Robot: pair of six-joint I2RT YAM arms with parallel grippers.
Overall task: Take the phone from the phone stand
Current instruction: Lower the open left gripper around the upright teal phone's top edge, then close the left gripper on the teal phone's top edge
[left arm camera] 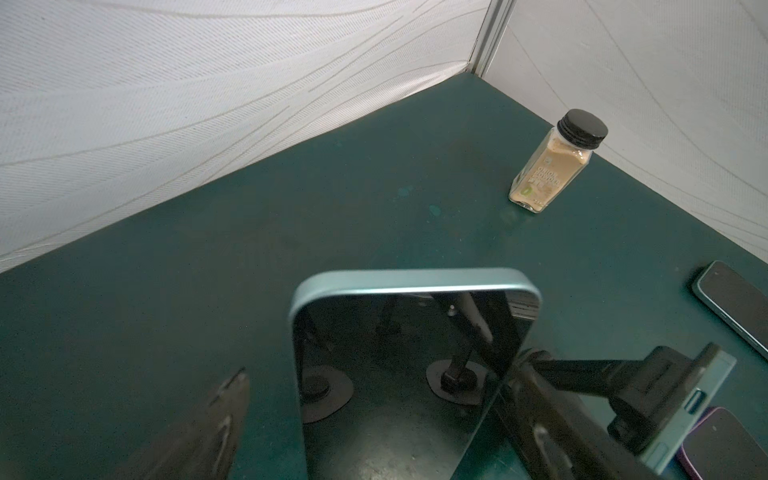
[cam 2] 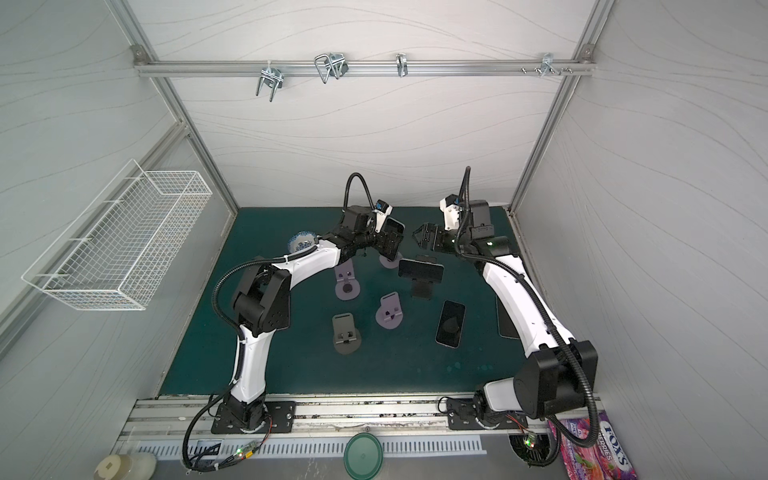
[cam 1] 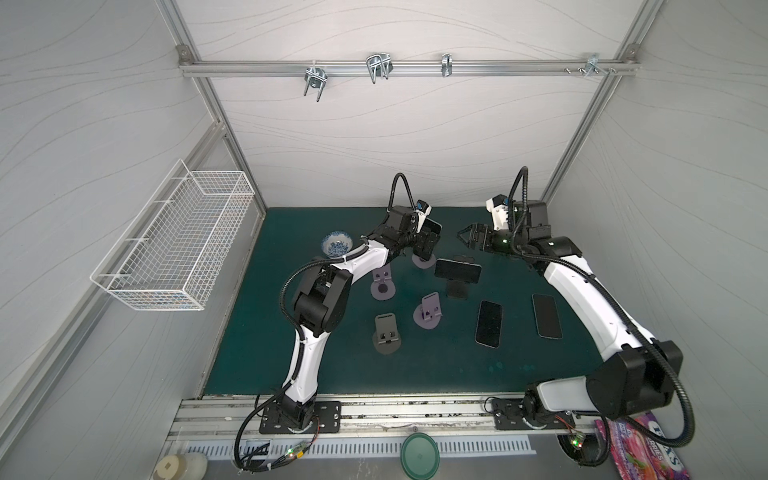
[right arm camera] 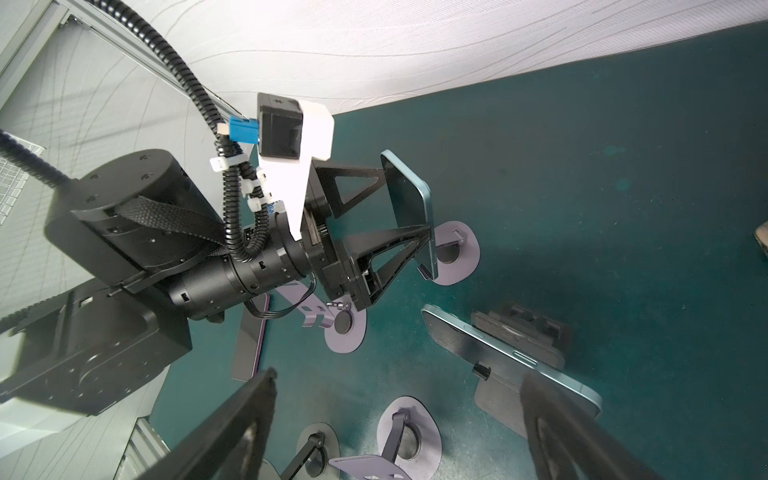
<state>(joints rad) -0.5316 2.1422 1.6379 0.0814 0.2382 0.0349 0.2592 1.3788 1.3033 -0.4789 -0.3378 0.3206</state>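
Note:
A light-blue phone (left arm camera: 399, 353) stands upright on a purple phone stand (right arm camera: 455, 253), also seen in a top view as the phone (cam 1: 432, 227) on its stand (cam 1: 422, 262). My left gripper (cam 1: 428, 243) (left arm camera: 386, 374) is open and straddles this phone; one finger (left arm camera: 226, 411) is clearly apart from the phone's edge. Beside it, a second phone (cam 1: 457, 270) lies sideways on a black stand (cam 1: 457, 289). My right gripper (cam 1: 463, 239) (right arm camera: 395, 424) hovers open behind that phone with nothing between its fingers.
Three phones (cam 1: 489, 322) (cam 1: 546, 316) lie flat on the green mat. Empty stands sit at the middle: two purple (cam 1: 382, 286) (cam 1: 430, 313), one dark grey (cam 1: 386, 332). A patterned bowl (cam 1: 337, 244) is at the back left, a spice bottle (left arm camera: 552, 166) near the back corner.

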